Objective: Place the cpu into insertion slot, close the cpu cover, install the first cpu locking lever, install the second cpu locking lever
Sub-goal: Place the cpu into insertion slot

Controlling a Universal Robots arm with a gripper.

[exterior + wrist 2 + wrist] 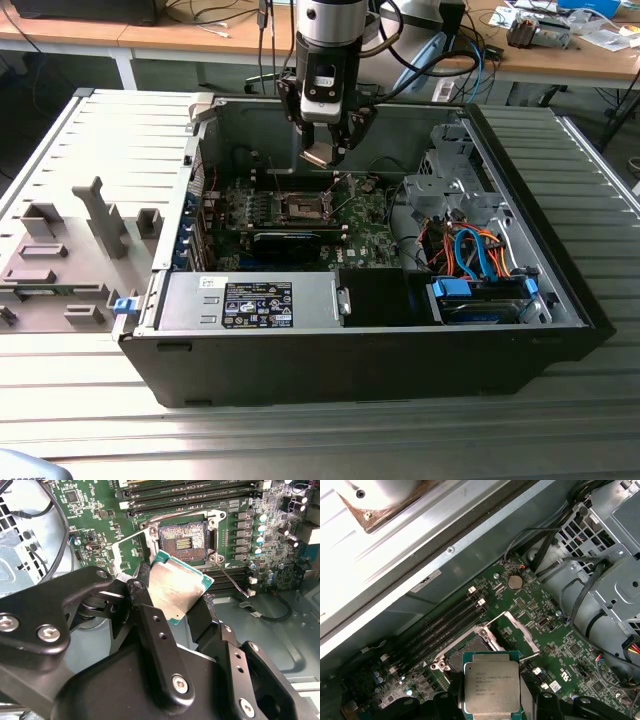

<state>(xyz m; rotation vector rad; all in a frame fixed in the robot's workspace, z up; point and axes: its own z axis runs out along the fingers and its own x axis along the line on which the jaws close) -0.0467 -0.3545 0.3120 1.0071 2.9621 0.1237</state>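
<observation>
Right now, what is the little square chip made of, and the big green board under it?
The cpu looks like dull silver-grey metal on top, matte and smudged, with a thin green rim like circuit board. The green motherboard looks like coated board, perhaps fibreglass, dotted with small shiny metal parts.

Lighting's pretty even, soft room light from above. In the exterior view the ribbed table [300, 440] is bright, while the computer case [350, 370] goes darker inside, with shade along its front edge. The cpu [175, 587] catches a pale sheen in the second wrist view. Pale sheet metal [385, 545] nearly washes out white in the first wrist view.
</observation>
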